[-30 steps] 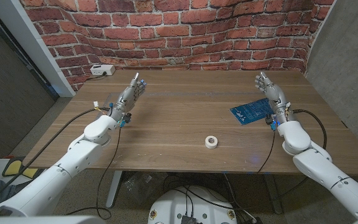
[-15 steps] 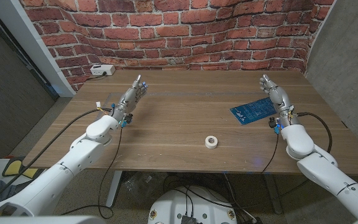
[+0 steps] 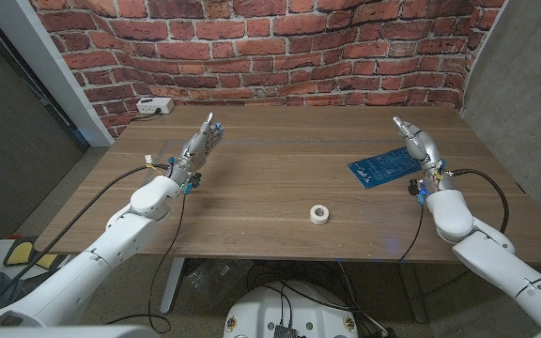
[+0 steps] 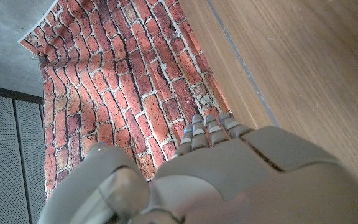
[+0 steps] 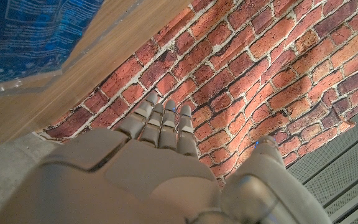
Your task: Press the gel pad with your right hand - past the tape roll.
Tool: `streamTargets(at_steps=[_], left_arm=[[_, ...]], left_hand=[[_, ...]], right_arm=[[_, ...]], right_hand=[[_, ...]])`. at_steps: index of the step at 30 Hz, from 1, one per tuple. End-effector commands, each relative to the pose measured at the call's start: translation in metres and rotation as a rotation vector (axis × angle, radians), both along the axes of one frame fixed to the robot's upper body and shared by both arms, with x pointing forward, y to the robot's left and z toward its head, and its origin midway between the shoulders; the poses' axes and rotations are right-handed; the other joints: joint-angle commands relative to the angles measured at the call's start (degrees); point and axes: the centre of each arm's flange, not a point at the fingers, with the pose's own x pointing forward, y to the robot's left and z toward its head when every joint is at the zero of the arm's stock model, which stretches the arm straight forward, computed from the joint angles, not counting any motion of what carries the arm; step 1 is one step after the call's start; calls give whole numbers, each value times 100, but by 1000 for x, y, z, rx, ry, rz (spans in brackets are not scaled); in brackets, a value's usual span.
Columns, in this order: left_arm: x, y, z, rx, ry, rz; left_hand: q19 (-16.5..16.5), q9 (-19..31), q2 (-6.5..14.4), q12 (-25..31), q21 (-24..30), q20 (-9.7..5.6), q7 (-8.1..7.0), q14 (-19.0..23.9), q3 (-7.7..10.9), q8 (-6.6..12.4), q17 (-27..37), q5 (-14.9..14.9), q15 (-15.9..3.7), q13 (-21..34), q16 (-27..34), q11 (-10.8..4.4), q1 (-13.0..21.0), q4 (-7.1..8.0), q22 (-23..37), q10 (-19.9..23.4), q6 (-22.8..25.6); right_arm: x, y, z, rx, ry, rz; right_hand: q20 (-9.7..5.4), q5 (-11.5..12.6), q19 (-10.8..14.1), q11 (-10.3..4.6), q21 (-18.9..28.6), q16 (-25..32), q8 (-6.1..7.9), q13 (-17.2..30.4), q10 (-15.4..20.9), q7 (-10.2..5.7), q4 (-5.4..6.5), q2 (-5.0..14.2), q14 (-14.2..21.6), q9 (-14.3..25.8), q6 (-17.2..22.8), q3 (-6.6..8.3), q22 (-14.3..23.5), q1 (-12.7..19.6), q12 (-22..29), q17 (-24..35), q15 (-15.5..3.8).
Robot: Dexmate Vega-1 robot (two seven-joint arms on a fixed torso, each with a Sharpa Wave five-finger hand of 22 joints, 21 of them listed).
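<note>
A blue gel pad [image 3: 380,168] lies on the right part of the wooden table [image 3: 280,188], and its edge also appears in the right wrist view [image 5: 23,37]. A small white tape roll [image 3: 320,214] sits nearer the front edge, left of the pad. My right hand [image 3: 417,144] is raised just right of the pad, fingers straight and apart, holding nothing; it is seen from behind in the right wrist view [image 5: 142,162]. My left hand [image 3: 199,145] is up at the table's left side, fingers extended, empty, and its back shows in the left wrist view [image 4: 216,174].
A white power strip [image 3: 154,107] with a cable lies at the back left corner by the brick wall [image 3: 270,47]. Black cables run along both forearms. The table's right edge is close to my right arm.
My right hand has shifted slightly right and lower, with its fingers tipping forward beside the pad. The left hand has hardly moved.
</note>
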Motion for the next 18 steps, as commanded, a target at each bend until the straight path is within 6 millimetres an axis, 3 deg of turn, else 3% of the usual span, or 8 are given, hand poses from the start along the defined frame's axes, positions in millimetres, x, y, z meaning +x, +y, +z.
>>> streamTargets(at_steps=[1, 3, 7, 10, 14, 18], left_arm=[[-7, 1, 3, 21, -39, -15], [-14, 1, 7, 68, -51, 58], [-15, -3, 9, 64, -53, 6], [-14, -4, 9, 56, -54, 6], [-13, -2, 6, 16, -54, 13], [-14, 0, 5, 1, -63, 27]], left_hand=[[39, 28, -7, 7, -23, 31, -4, 60, -34, -7, 13, -21, -14, 9, -10, 9, 23, -12, 11, 67, 39], [26, 29, -6, -3, -32, 34, -13, 56, -37, -14, 13, -23, -17, 9, -15, 2, 26, -12, 11, 51, 33], [27, 29, -3, -23, -38, 46, -23, 37, -45, -36, 14, -28, -20, 10, -29, 4, 32, -12, 11, 27, 9], [9, 30, 2, -38, -51, 51, -22, 4, -54, -44, 14, -33, -20, 11, -46, 4, 35, -10, 12, 12, 16], [9, 30, 5, -42, -55, 53, -29, 9, -59, -49, 15, -36, -27, 11, -46, -5, 38, -9, 12, 13, 20], [16, 30, 9, -41, -56, 65, -51, 30, -64, -39, 15, -40, -25, 12, -41, -22, 44, -9, 12, 31, 64]], right_arm=[[-3, 1, -5, -59, -10, -91], [-2, 1, -6, -67, -9, -106], [-2, 2, -7, -76, -4, -120], [-1, 4, -8, -87, 1, -123], [0, 8, -6, -133, 1, -152], [1, 12, -5, -196, 3, -196]], right_hand=[[-80, 48, -49, -42, -12, -16, -63, 13, -39, -5, -14, -27, -60, 11, -141, -16, 22, 62, -34, 13, 6], [-75, 48, -64, -41, -18, -18, -77, 14, -42, -23, -14, -26, -69, 11, -177, -18, 22, 63, -35, 13, 5], [-77, 49, -75, -47, -22, -21, -81, 15, -58, -33, -13, -24, -82, 11, -184, -20, 22, 62, -43, 14, 3], [-78, 54, -77, -49, -22, -13, 21, 18, -40, -81, -11, -13, -85, 17, 86, -24, 23, 63, -36, 15, -9], [-80, 56, -72, -67, -20, -9, 53, 19, -24, -117, -9, -5, -79, 24, 177, -25, 23, 64, -30, 16, -14], [-81, 57, -71, -78, -19, -6, -22, 20, -14, -161, -9, -1, -76, 26, 11, -29, 23, 64, -28, 16, -19]])
